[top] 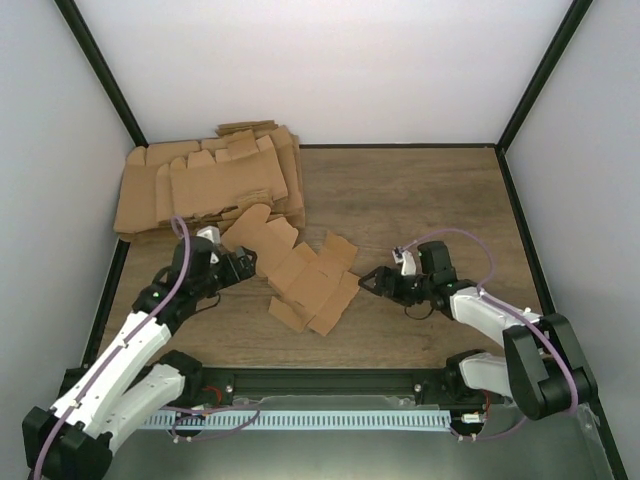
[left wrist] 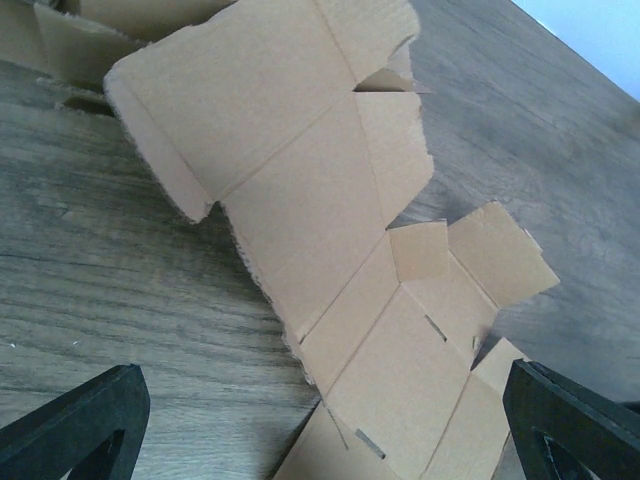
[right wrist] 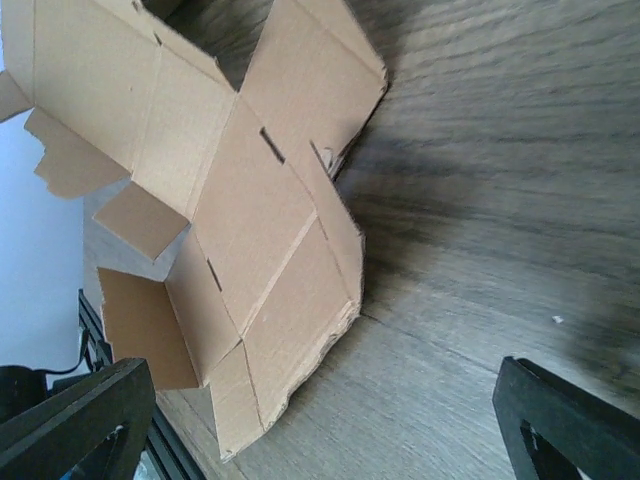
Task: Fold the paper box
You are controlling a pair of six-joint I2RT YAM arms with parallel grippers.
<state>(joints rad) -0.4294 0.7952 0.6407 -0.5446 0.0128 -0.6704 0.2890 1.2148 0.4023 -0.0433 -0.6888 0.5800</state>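
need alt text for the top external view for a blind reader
A flat, unfolded paper box lies on the wooden table, with the left arm and right arm flanking it, jaws open toward it. A pile of cardboard blanks sits in the far left corner.

Paper box (top: pixel 305 278): plain brown cardboard, no print. Stack of blanks (top: pixel 205 185), far left: same brown. Desk (top: pixel 420 200): grey-brown wood grain. Left claw (top: pixel 248 263), right claw (top: pixel 366 281): black. Left arm (top: pixel 130 345), right arm (top: pixel 485 310): white shells, black joints. Cables (top: pixel 482 245): lilac.
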